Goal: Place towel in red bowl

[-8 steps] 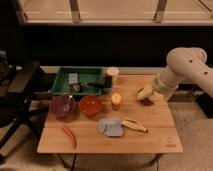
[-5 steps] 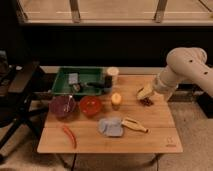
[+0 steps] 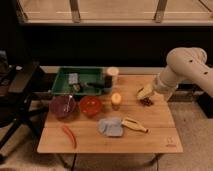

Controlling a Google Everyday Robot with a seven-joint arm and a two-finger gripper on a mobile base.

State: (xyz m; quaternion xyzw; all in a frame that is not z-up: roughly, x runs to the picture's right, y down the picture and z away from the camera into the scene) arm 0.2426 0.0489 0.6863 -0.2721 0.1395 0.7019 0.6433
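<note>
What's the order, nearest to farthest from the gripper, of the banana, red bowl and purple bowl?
From the gripper, over one end of the table:
1. Banana, just in front of it.
2. Red bowl, mid-table.
3. Purple bowl, beyond it, opposite end.

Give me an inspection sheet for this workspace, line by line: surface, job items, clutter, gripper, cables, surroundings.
Surface: wooden table, carrying all the items.
Job's things: towel lies crumpled near the front edge, not in the red bowl, which sits just behind it.
Clutter: purple bowl beside the red bowl; green tray at the back with small items inside; white cup; small orange item; banana next to the towel; red chili.
Grippers: gripper is over the table's back area on the arm's side, well away from the towel.
Cables: nothing seen.
Surroundings: dark chair beside the table; window ledge behind.
</note>
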